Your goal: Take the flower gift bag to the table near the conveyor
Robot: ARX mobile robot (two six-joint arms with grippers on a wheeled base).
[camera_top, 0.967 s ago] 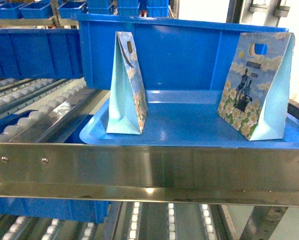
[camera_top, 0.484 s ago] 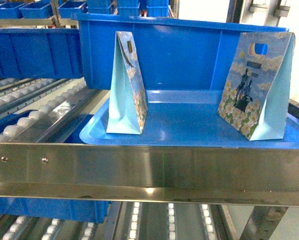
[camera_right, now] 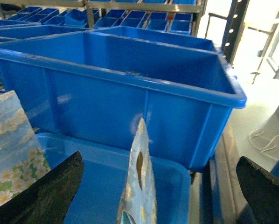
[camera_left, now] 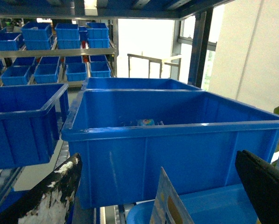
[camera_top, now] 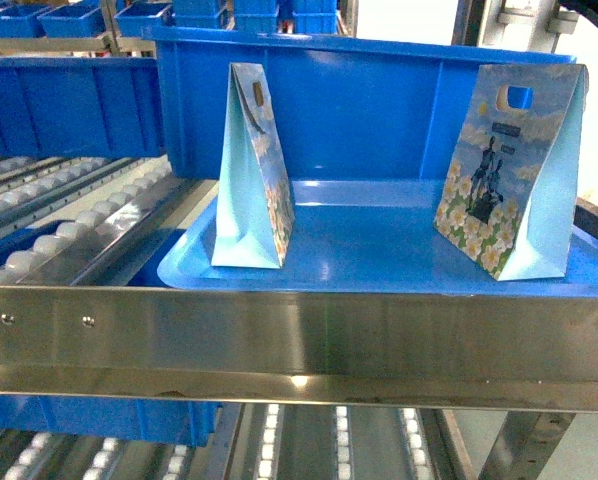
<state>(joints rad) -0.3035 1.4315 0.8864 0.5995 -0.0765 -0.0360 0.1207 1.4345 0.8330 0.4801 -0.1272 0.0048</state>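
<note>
- Two flower gift bags stand upright on the blue tray [camera_top: 379, 262] on the conveyor [camera_top: 279, 335]: left bag [camera_top: 251, 170], right bag [camera_top: 509, 170].
- Left gripper [camera_left: 160, 196] and right gripper [camera_right: 160, 196] both have jaws spread wide, each above a bag, pinching nothing.

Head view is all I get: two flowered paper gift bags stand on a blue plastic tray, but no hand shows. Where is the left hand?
Observer: The left hand is open; the left flowered paper bag shows its top between the fingers.
Operator: And the right?
Observer: The right hand is open too, the right flowered paper bag edge-on between its fingers.
Operator: Is the bin behind empty?
Observer: No, the big blue plastic bin holds a small object.
</note>
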